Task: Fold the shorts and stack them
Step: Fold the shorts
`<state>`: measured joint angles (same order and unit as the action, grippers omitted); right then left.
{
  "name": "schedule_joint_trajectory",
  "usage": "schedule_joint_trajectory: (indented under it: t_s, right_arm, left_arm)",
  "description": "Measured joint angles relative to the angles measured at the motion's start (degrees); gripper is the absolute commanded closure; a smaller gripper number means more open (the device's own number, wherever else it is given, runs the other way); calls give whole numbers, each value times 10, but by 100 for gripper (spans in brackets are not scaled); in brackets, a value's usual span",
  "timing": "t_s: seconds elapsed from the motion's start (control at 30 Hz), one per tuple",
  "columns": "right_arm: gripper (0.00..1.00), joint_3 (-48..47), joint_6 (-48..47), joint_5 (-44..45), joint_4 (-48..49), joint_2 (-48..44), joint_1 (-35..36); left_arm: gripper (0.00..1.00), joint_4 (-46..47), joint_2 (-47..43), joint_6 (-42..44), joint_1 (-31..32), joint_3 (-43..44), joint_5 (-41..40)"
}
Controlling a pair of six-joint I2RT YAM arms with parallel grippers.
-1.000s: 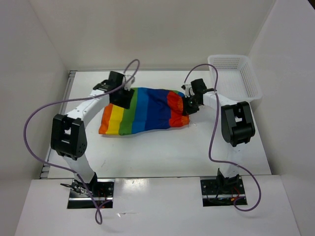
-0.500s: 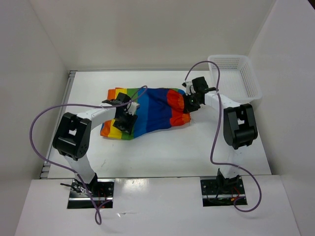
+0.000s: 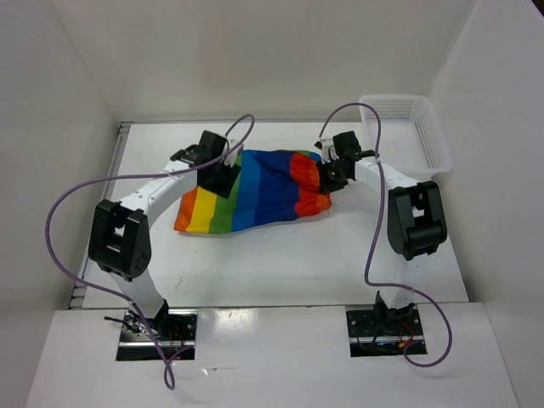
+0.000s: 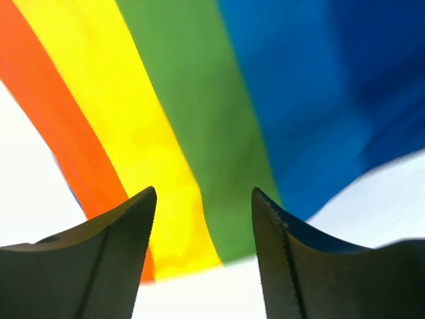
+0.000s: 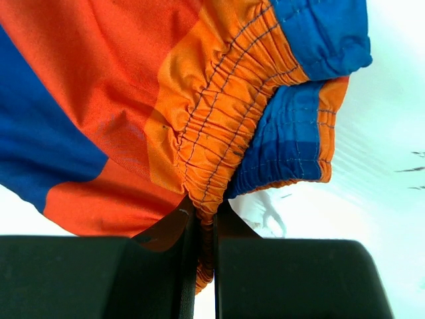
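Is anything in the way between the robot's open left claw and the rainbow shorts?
No, nothing visible is in the way. The left gripper hangs open right over the shorts, with only air between it and the striped cloth. The right gripper is shut on the shorts' orange edge.

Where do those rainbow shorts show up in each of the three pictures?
Top external: the shorts lie spread in the middle of the picture.
Left wrist: their stripes fill the picture beyond the open left gripper.
Right wrist: their orange waistband is pinched in the shut right gripper.
Shared landmark: the broad blue stripe, visible in all three views.
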<state>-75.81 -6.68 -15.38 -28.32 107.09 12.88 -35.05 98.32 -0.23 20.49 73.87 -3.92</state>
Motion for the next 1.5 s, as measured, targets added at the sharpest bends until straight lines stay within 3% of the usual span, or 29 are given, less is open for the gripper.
schedule_joint_trajectory:
  t_s: [0.13, 0.3, 0.47, 0.8, 1.2, 1.5]
  right_arm:
    - [100, 0, -19, 1, -3, -11, -1]
    - [100, 0, -38, -1, -9, -26, -1]
    - [100, 0, -50, -2, -13, -31, -1]
    - [100, 1, -55, 2, -19, -31, -1]
    - [100, -12, -105, 3, -41, -33, -3]
    - [100, -11, -141, 40, -58, -74, -27]
  left_arm:
    - [31, 19, 41, 0, 0, 126, 22]
    - [31, 48, 169, 0, 6, 240, 42]
    - [30, 58, 283, 0, 23, 295, 55]
    - [26, 87, 364, 0, 52, 402, 50]
    - [19, 61, 370, 0, 36, 400, 37]
    - [19, 65, 174, 0, -43, 219, -42]
